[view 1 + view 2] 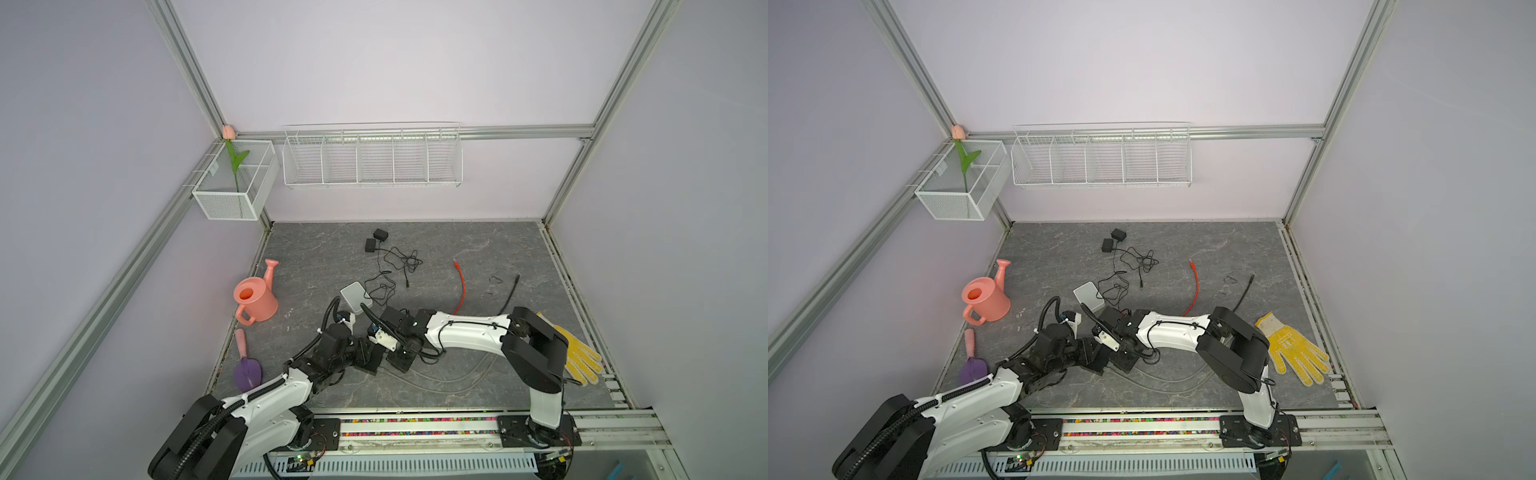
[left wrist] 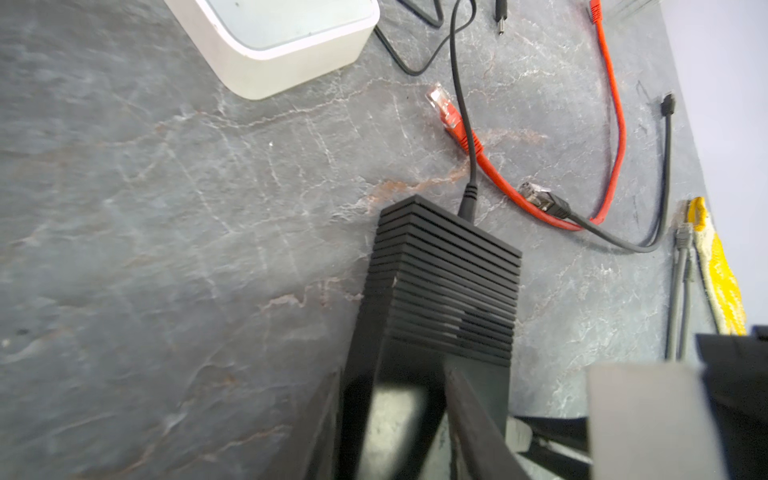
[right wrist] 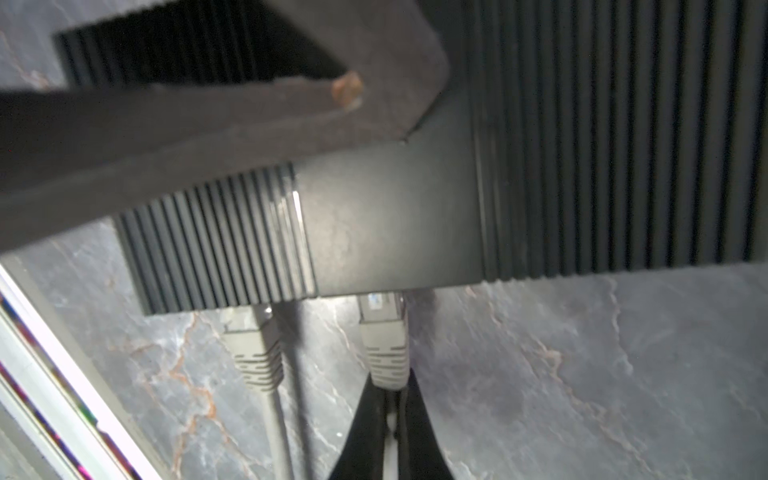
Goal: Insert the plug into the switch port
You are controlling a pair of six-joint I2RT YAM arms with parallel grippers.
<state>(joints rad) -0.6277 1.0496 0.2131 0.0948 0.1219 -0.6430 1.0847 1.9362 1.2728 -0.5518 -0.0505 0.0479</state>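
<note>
The switch (image 2: 444, 282) is a black ribbed box, and my left gripper (image 2: 395, 374) is shut on it, one finger on each side. From the right wrist view, the switch (image 3: 390, 232) shows its port edge with two grey plugs at it. My right gripper (image 3: 392, 386) is shut on the tail of one grey plug (image 3: 384, 336), whose clear tip meets the port edge. How deep it sits is hidden. The other grey plug (image 3: 249, 340) sits in the neighbouring port. In both top views the two grippers meet near the table's front middle (image 1: 386, 353) (image 1: 1108, 353).
A white box (image 1: 355, 297) lies just behind the grippers, with tangled black adapter cables (image 1: 395, 266). A red cable (image 1: 462, 291) and a black cable (image 1: 510, 293) lie to the right. A yellow glove (image 1: 579, 355) lies at the right edge; a pink watering can (image 1: 253, 299) and a purple trowel (image 1: 247, 370) are on the left.
</note>
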